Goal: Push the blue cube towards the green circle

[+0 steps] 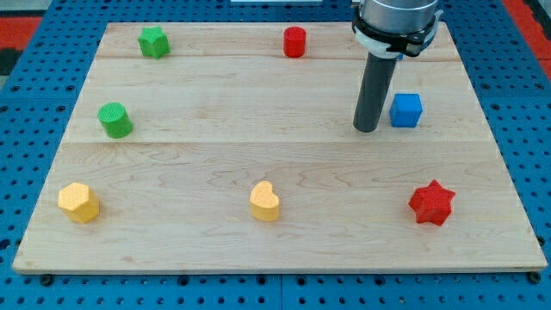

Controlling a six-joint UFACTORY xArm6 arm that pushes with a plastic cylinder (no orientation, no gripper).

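Note:
The blue cube [405,110] sits on the wooden board at the view's right, in the upper half. The green circle [114,120], a short green cylinder, stands far off at the view's left, at about the same height in the view. My tip [367,129] rests on the board just left of the blue cube and slightly below it, with a small gap between them. The dark rod rises from the tip to the arm's wrist at the view's top.
A green star-like block [153,41] lies at top left and a red cylinder [294,41] at top centre. A yellow hexagon [78,202], a yellow heart [265,202] and a red star [430,203] lie along the bottom. The board [275,250] rests on a blue pegboard.

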